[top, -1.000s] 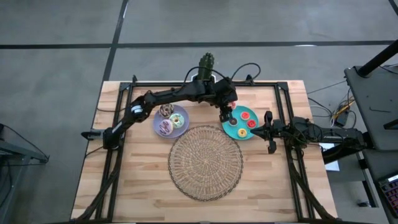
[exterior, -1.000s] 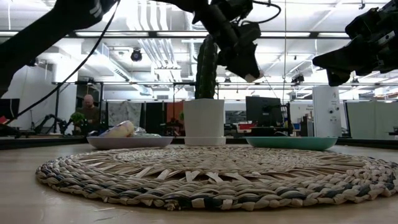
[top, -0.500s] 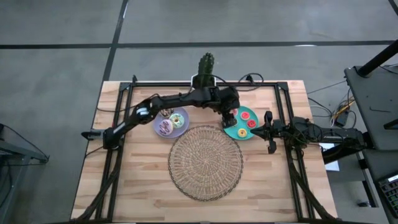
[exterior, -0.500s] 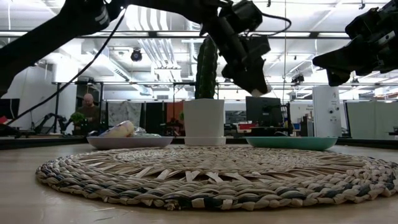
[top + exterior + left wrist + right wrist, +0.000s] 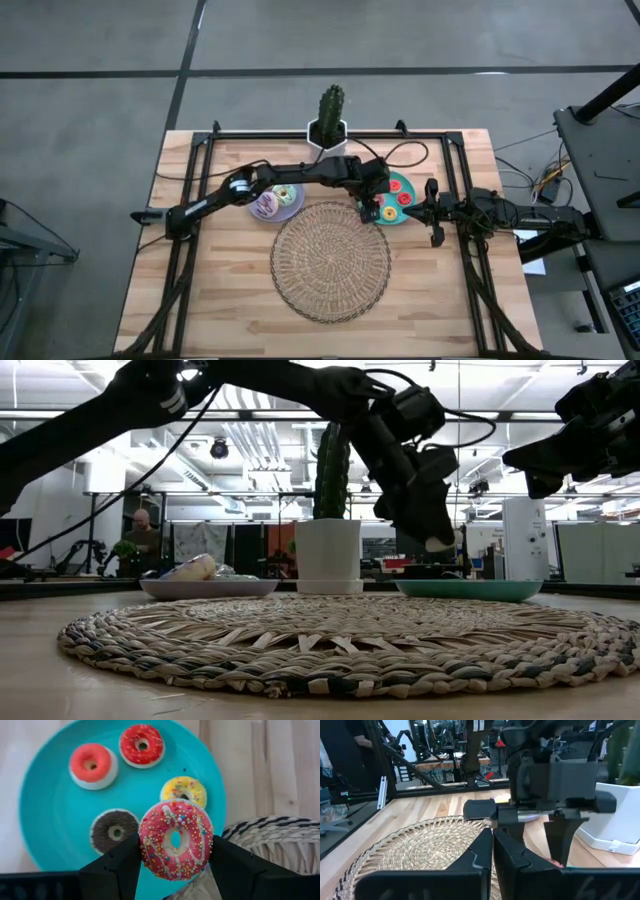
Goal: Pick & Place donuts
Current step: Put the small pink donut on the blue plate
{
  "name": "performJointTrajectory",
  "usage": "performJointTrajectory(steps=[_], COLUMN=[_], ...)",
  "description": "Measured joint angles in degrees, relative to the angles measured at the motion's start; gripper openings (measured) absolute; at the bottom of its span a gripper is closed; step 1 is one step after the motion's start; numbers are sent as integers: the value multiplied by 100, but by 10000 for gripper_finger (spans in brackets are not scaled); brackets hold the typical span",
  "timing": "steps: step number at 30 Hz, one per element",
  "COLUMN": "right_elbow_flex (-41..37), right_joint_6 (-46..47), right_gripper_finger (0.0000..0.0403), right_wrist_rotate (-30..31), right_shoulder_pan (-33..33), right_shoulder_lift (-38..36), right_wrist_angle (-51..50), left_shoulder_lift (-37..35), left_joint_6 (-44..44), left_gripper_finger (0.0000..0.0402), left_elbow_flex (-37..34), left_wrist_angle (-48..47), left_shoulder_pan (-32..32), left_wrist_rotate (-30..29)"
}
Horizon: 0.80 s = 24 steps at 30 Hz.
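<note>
My left gripper [image 5: 175, 842] is shut on the pink sprinkled donut [image 5: 176, 846] and hangs over the near rim of the teal plate [image 5: 50, 810], by the wicker mat's edge [image 5: 270, 837]. On the teal plate lie the red [image 5: 142, 744], orange [image 5: 92, 764], yellow [image 5: 184, 790] and dark brown [image 5: 115, 830] tiny donuts. In the high view the lavender plate [image 5: 290, 211] carries the white-green donut [image 5: 285, 190] and the brown-white donut [image 5: 266, 205]. My right gripper [image 5: 493, 851] waits shut, to the right of the teal plate [image 5: 400, 218]. My left gripper pinches the pink donut between its two fingers [image 5: 117, 867], which bear on opposite sides of its outer rim [image 5: 145, 845]. The fingers come from above, pointing down. The donut is lifted clear and lies flat, icing up, above the teal plate's near rim.
The big wicker mat [image 5: 330, 260] fills the table's middle, just near of both plates. A cactus in a white pot [image 5: 330, 115] stands at the far edge. Black frame rails [image 5: 190, 230] run along both sides. My right arm [image 5: 490, 212] lies level at the right.
My left gripper, shut on the pink donut, has travelled over the teal plate toward the table's near edge and come down. The donut has gone with it, lifted clear. My right arm has kept still.
</note>
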Motion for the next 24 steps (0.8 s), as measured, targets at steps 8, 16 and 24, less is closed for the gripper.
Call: performJointTrajectory(steps=[8,16,24], right_elbow_flex=[0,0,0], right_joint_6=[0,0,0], right_gripper_finger=[8,8,8], right_wrist_rotate=[0,0,0], right_shoulder_pan=[2,0,2], right_shoulder_lift=[2,2,2], right_wrist_angle=[0,0,0], left_shoulder_lift=[140,238,251], left_joint_6=[-47,-135,-183], left_gripper_finger=[191,191,191], left_elbow_flex=[-2,-4,-279], left_wrist_angle=[139,280,429], left_shoulder_pan=[-50,-52,-75], left_wrist_rotate=[55,61,61])
